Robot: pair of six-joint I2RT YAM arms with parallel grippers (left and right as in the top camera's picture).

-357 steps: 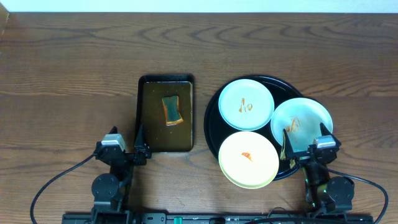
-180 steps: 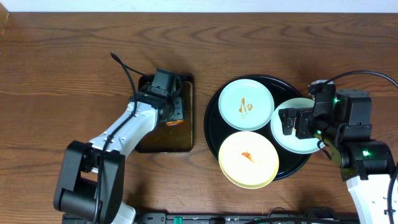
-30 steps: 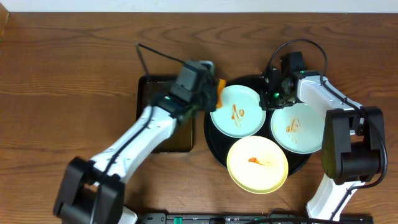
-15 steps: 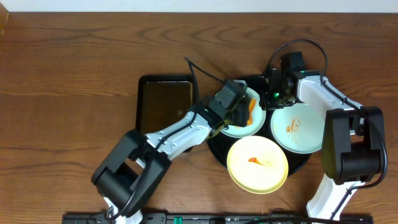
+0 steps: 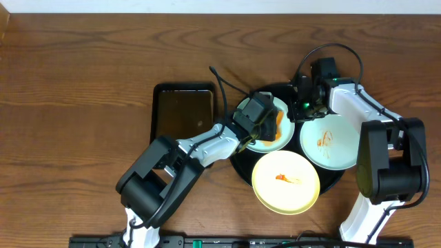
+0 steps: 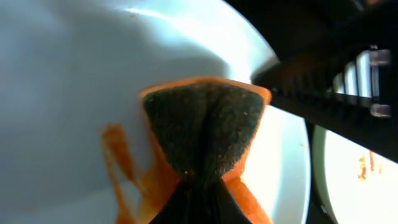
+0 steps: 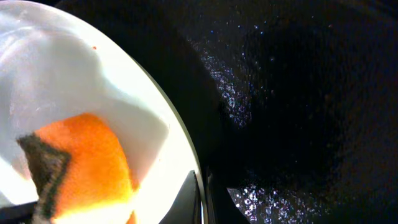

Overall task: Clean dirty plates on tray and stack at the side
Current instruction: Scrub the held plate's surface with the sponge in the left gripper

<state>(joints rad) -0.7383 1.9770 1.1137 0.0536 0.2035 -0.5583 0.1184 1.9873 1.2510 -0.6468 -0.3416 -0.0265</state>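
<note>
A pale blue plate (image 5: 256, 141) with orange sauce smears lies at the back left of the round black tray (image 5: 238, 148). My left gripper (image 5: 273, 124) is shut on an orange sponge with a dark scrub face (image 6: 202, 130), pressed onto this plate (image 6: 68, 74) beside a sauce streak (image 6: 117, 158). My right gripper (image 5: 297, 111) is shut on the same plate's right rim (image 7: 200, 180), one finger inside it and one outside. A second pale blue plate (image 5: 331, 141) and a pale yellow plate (image 5: 286, 181), both smeared, also lie on the tray.
A dark rectangular tray (image 5: 182, 117) with nothing on it sits left of the round tray. Brown wood-grain tabletop (image 5: 83, 83) runs all around. Both arms cross above the round tray's back half, and cables loop over it.
My left gripper carried the sponge from the plate's left edge to its right half a second ago, and is still moving. The right gripper has stayed on the rim.
</note>
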